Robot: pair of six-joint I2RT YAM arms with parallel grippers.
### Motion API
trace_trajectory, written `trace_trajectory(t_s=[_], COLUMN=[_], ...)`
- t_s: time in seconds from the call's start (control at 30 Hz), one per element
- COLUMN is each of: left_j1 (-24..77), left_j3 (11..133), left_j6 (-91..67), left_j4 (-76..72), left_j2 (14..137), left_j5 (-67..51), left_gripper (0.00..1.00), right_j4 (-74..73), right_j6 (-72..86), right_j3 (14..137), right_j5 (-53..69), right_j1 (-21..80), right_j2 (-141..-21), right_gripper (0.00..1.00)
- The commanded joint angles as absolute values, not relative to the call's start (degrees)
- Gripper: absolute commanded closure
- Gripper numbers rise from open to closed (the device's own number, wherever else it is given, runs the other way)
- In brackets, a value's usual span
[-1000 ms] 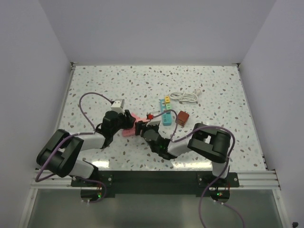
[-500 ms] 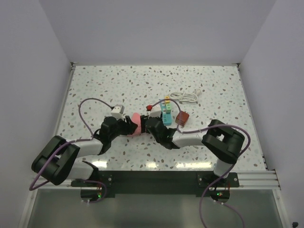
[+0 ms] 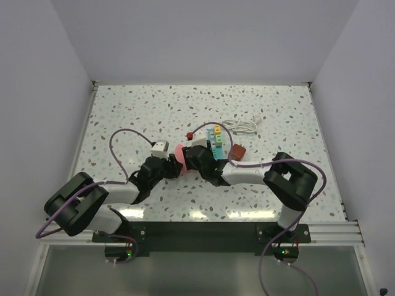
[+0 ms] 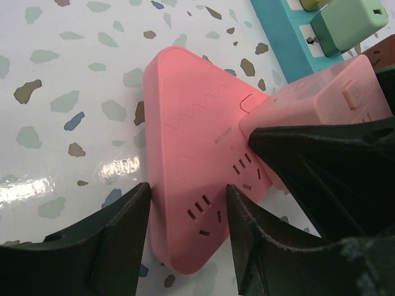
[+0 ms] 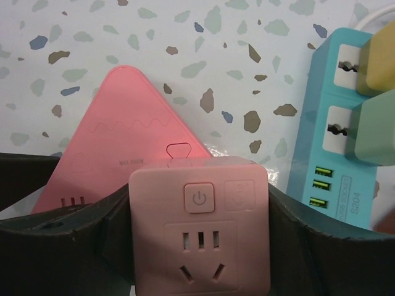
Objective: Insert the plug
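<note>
A pink triangular power strip [image 4: 185,142] lies flat on the speckled table. My left gripper [image 4: 187,213] is shut across its near corner, one finger [image 4: 117,240] on each side. My right gripper [image 5: 199,237] is shut on a pink cube plug adapter [image 5: 199,216] with a power button and a socket face. The cube [image 4: 315,105] rests on the strip's top near the far right corner. In the top view the strip [image 3: 179,153] sits between the left gripper [image 3: 168,165] and the right gripper [image 3: 192,158].
A teal power strip [image 3: 216,143] with yellow and green plugs lies just right of the pink strip; it also shows in the right wrist view [image 5: 333,148]. A brown block [image 3: 237,152] and a coiled white cable [image 3: 241,126] lie nearby.
Both grippers and the pink strip have moved only a little. The grips have not changed.
</note>
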State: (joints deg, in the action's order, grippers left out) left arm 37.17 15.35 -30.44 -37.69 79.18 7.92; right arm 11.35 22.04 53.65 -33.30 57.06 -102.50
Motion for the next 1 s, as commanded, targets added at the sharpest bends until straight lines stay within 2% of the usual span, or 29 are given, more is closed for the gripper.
trace_trajectory(t_s=[0.0,0.07,0.13,0.23,0.27,0.3,0.53,0.7,0.97], left_j1=[41.13,42.01,42.97,45.52,46.66,47.19,52.02,54.49,55.20], left_j3=[14.68,14.24,14.15,15.11,15.90,16.17,19.50,23.63,28.48], left_j6=[-34.01,-34.63,-35.15,-35.51,-35.59,-35.77,-36.91,-36.30,-34.45], left_j4=[-34.54,-34.89,-35.51,-35.25,-35.16,-35.24,-35.95,-36.47,-35.16], left_j2=[81.12,81.21,81.47,82.52,82.96,83.84,86.57,89.02,91.41], left_j5=[-0.18,-0.18,-0.18,1.74,1.93,2.37,3.34,3.34,2.64], left_gripper=[0.44,0.45,0.45,0.45,0.45,0.45,0.45,0.45,0.45], right_j4=[-4.40,-4.39,-4.48,-5.01,-5.18,-5.45,-7.73,-9.66,-11.16], right_j6=[18.20,16.79,15.83,15.21,15.12,15.03,16.87,20.03,22.06], right_j3=[52.82,54.05,55.10,55.72,55.64,55.55,51.42,47.29,45.97], right_j5=[-35.86,-34.98,-34.63,-34.10,-33.75,-33.66,-35.33,-34.20,-30.59], right_j1=[53.53,53.35,53.35,53.26,53.17,53.26,51.42,44.40,36.57], right_j2=[-105.65,-104.16,-103.01,-99.68,-97.49,-96.43,-84.74,-77.88,-81.12], right_gripper=[0.44,0.31,0.28,0.18,0.10,0.07,0.02,0.01,0.01])
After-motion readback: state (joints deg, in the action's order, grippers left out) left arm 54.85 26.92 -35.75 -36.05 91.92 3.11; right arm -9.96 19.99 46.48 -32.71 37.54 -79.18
